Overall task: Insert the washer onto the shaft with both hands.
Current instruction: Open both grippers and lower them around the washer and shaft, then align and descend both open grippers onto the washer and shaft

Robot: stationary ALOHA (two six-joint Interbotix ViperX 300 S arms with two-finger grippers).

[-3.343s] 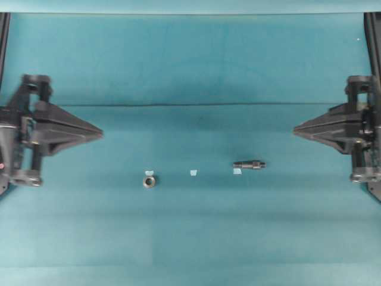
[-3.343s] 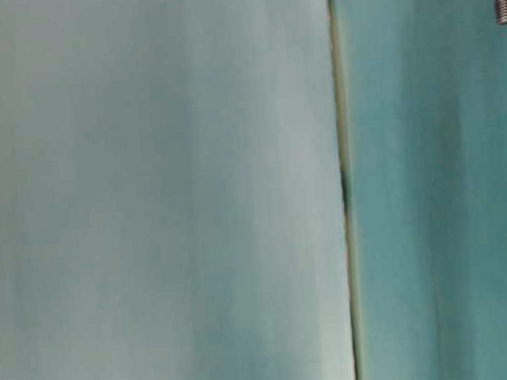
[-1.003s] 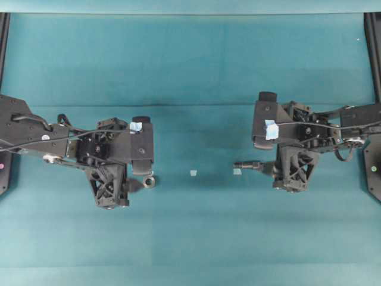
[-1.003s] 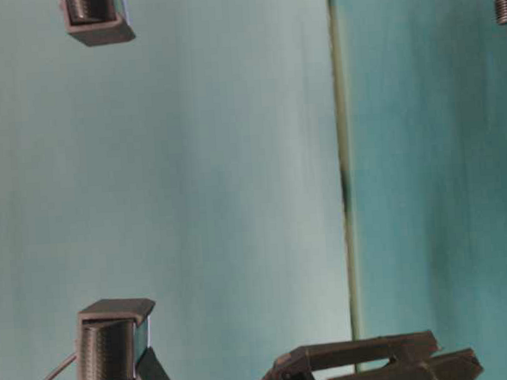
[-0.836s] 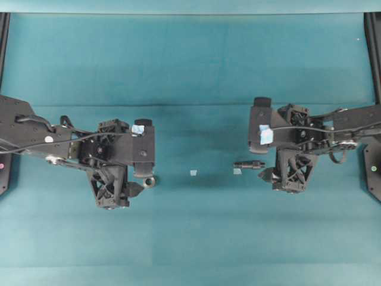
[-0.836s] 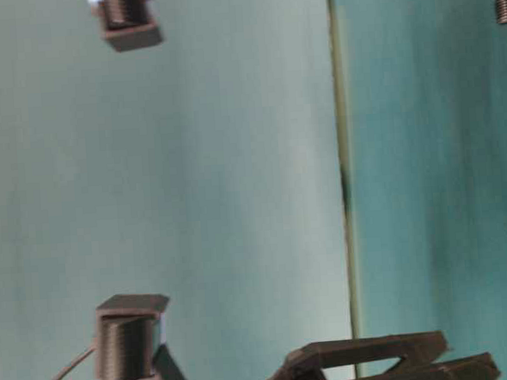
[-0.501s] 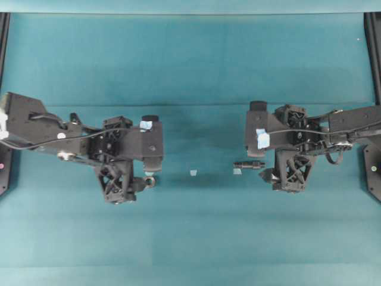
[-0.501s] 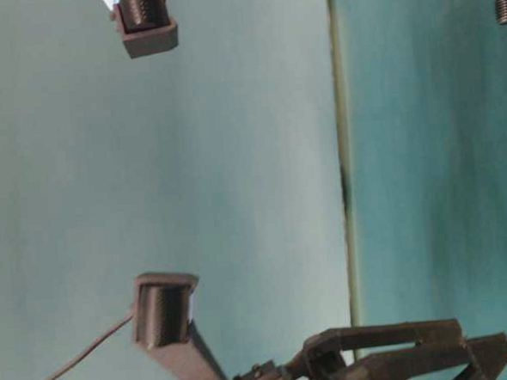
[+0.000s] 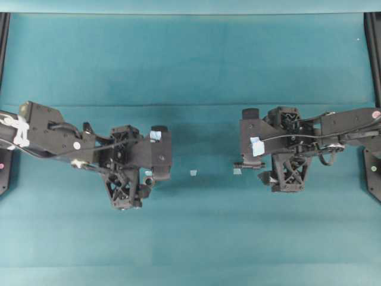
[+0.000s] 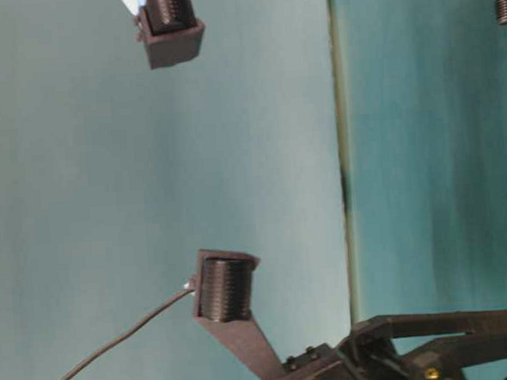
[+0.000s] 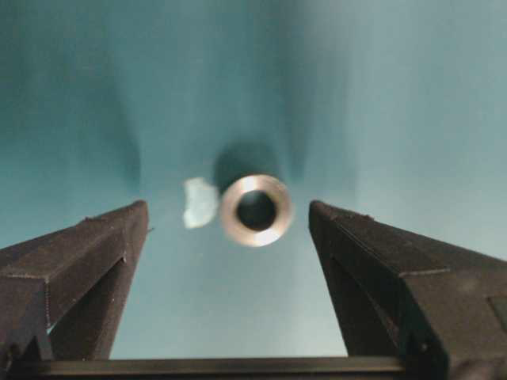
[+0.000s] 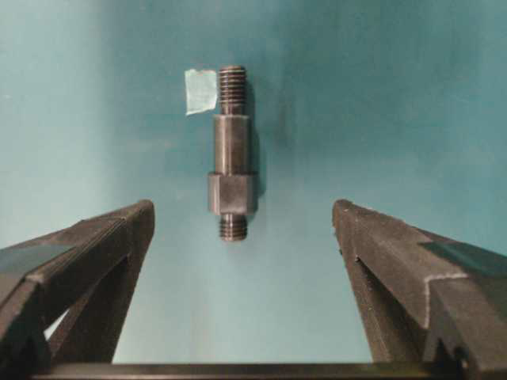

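Jaws spread wide, the black left gripper point(image 11: 222, 237) frames the small grey metal washer point(image 11: 255, 210) lying flat between its fingers, while the equally wide right gripper point(image 12: 242, 237) brackets the dark stepped metal shaft point(image 12: 230, 174), each apparently lined up for pickup.

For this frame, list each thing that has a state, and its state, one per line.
Washer: lying flat on the table, hole up, untouched.
Shaft: lying on its side, not gripped.
Left gripper: open, fingers either side of the washer.
Right gripper: open, just short of the shaft.
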